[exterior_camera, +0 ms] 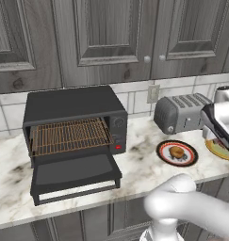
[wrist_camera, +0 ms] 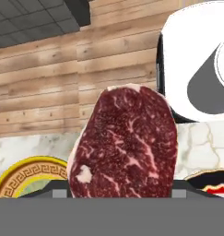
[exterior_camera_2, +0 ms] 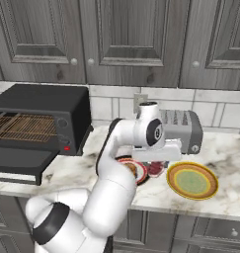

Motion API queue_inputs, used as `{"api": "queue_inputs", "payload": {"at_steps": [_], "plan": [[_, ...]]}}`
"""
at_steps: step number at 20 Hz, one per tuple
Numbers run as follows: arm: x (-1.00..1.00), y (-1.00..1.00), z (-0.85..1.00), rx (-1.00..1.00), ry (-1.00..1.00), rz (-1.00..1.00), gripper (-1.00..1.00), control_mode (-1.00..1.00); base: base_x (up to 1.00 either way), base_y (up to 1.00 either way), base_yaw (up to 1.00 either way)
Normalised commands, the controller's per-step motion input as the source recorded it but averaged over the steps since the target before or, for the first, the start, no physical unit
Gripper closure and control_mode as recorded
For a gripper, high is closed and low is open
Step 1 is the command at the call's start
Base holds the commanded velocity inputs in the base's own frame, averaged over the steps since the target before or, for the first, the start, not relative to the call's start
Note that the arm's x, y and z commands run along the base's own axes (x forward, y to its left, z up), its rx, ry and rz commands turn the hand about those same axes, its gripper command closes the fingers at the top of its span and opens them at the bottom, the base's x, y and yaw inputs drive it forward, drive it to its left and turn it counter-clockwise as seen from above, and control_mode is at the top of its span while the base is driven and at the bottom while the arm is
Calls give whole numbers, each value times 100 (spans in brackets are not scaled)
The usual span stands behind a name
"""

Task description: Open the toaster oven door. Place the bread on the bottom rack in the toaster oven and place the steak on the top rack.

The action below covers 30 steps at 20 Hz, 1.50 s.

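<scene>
**Item 1: the steak** [wrist_camera: 125, 145]. In the hand view the red marbled slab lies flat below my hand, reaching out from between the two dark finger tips at the bottom. I read this as the fingers set fairly wide and closed on its near end; the contact itself is cut off, so the hold is my judgement. In the right base view the steak [exterior_camera_2: 155, 168] hangs under the gripper [exterior_camera_2: 158, 160], above the counter between the two plates. Held flat like this, it can slide onto a shelf without being turned.

**Item 2: the toaster oven** [exterior_camera: 73, 106]. Black box at the left of the counter. The toaster oven door [exterior_camera: 76, 174] lies folded down and forward, so the first step looks done. Inside I see one copper wire grid, which I take for the top rack [exterior_camera: 69, 134]; it carries nothing. I cannot make out the bottom rack in the dark slot beneath it.

**Item 3: the dark red-rimmed plate** [exterior_camera: 164, 155]. Holds the bread [exterior_camera: 177, 152], a small golden lump at its middle, untouched. It stands between the oven and my hand.

**Item 4: the yellow-rimmed plate** [exterior_camera_2: 210, 190]. Green centre, nothing on it; right of the steak.

**Item 5: the silver toaster** [exterior_camera: 182, 113]. Against the tiled wall behind the plates; no part in the job.
</scene>
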Motion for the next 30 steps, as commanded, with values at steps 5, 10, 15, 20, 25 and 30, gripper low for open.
{"api": "queue_inputs", "payload": {"at_steps": [5, 10, 15, 20, 25, 30], "plan": [[-29, 100, 62, -16, -7, 31, 100, -100, 0, 0, 0], [-14, 100, 27, -19, -10, 38, 100, -100, 0, 0, 0], [0, 100, 28, -19, -15, 36, 100, -100, 0, 0, 0], [16, 100, 44, -12, -6, 37, 100, -100, 0, 0, 0], [23, 100, 40, -13, 1, 36, 100, -100, 0, 0, 0], [38, 100, 20, -7, 6, 28, 100, -100, 0, 0, 0]]}}
